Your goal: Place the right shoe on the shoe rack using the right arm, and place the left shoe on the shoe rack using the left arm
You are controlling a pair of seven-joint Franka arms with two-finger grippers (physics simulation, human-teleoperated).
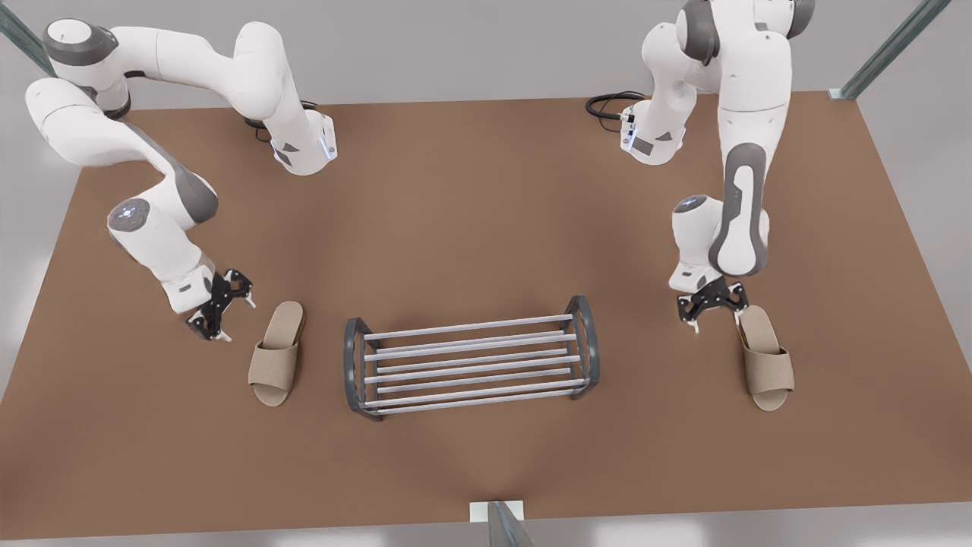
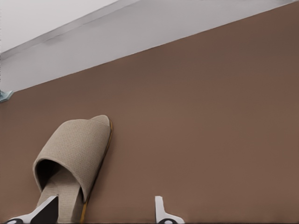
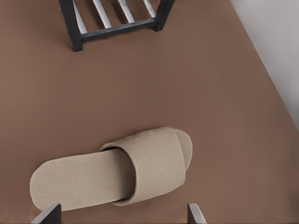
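The shoe rack [image 1: 471, 355] stands mid-table, nothing on its silver bars. A beige slipper, the right shoe [image 1: 276, 354], lies flat at the front view's left of the rack. My right gripper [image 1: 238, 319] hovers open just beside it, on the side away from the rack. The right wrist view has this slipper [image 3: 117, 170] lying crosswise ahead of my right gripper [image 3: 122, 215], with the rack [image 3: 117, 29] beyond. The left shoe [image 1: 767, 357] lies at the front view's right. My left gripper [image 1: 716, 325] hangs open by its heel, one fingertip [image 2: 46, 210] near the slipper [image 2: 74, 156].
The brown table [image 1: 486, 197] reaches its front edge past the slippers' toes. Both arm bases stand at the back, with a black cable [image 1: 607, 102] by the one at the front view's right. A metal post [image 1: 505, 524] stands at the front edge's middle.
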